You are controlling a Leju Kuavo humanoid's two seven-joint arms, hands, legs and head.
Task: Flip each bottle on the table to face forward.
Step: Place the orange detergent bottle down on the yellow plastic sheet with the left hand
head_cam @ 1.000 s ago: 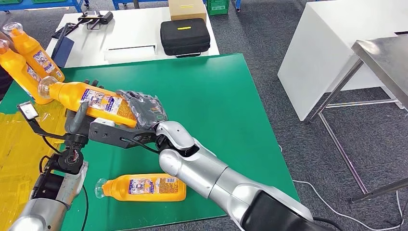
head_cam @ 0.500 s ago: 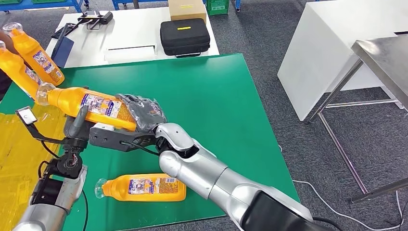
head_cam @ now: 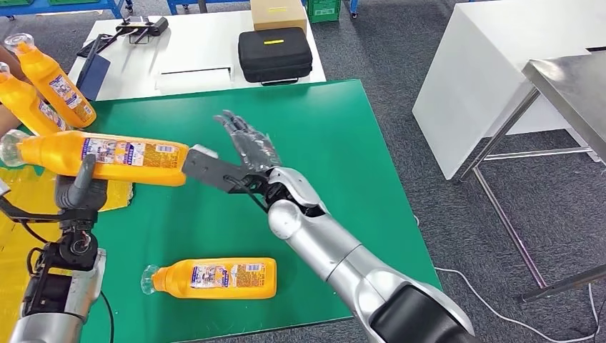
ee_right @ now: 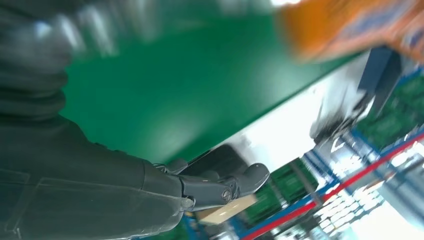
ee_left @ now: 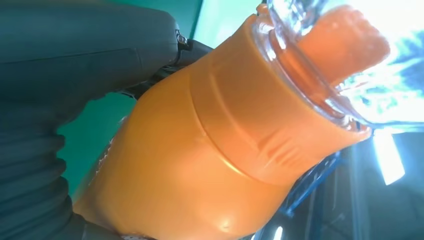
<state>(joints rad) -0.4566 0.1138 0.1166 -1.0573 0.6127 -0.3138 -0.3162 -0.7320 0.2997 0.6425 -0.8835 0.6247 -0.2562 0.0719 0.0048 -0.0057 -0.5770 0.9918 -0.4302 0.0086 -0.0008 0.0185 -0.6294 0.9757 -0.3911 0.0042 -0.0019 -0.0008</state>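
**Bottle in my left hand, lying crosswise over the mat**

The green table (head_cam: pixel 321 136) spreads under me. My left hand (head_cam: pixel 78 189) grips the held bottle (head_cam: pixel 100 153) from beneath, above the table's left edge: long axis left to right, cap end pointing left, base pointing right. My right hand (head_cam: pixel 246 146) hovers just right of that base, fingers spread, holding nothing. The lying bottle (head_cam: pixel 214 279) rests near me on the mat, long axis left to right, cap left, closer to my right arm.
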